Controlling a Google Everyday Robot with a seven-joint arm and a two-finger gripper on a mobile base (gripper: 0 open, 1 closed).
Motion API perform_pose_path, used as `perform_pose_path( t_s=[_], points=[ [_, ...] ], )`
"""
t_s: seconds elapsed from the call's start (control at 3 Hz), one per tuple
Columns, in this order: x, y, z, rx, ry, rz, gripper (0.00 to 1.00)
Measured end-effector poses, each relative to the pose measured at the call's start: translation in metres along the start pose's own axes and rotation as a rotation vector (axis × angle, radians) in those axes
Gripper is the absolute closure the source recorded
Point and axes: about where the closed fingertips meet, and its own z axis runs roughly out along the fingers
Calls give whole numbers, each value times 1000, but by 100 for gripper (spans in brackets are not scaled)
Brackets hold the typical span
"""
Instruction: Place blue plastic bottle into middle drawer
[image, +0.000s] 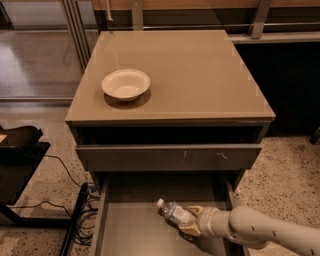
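While my gripper (192, 226) is opening around the blue plastic bottle (175, 212) tilted over the middle drawer (130, 231), I'm risking it rolling once released.

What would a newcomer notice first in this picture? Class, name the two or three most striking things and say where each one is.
The pale robot arm enters from the lower right, its gripper opening around a small bottle, cap pointing up-left, over the open drawer at the bottom. Next comes the white bowl on the left of the cabinet top.
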Motion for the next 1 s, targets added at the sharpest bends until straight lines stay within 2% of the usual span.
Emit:
perform_pose_path(
  t_s=[1.0],
  points=[
    [1, 1, 1, -2, 2, 1, 13]
  ],
)
